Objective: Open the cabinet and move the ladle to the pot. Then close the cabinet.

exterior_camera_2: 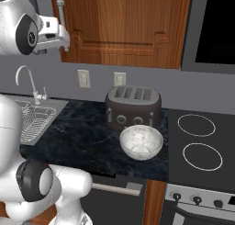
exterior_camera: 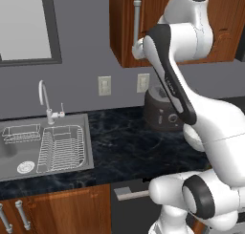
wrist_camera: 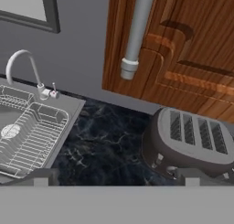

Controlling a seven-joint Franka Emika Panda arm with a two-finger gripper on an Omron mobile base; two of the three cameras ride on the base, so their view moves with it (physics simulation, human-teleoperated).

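One door stands between me and the ladle: the cabinet (exterior_camera_2: 133,26) is shut, high above the surface (exterior_camera_2: 82,137). My tool (exterior_camera_2: 64,38), spread wide and empty, hangs just beside the handle (wrist_camera: 136,33), lined up to take the bar.

The cabinet (exterior_camera_2: 124,26) is reddish-brown wood grain, its bar handle (wrist_camera: 136,33) silver-grey. The bench (exterior_camera_2: 82,137) is black marble with pale veins. The toaster (exterior_camera_2: 133,107) at 3 o'clock of the steel-grey sink (exterior_camera: 72,168) is dark brown; the bowl (exterior_camera_2: 141,142) is speckled white.
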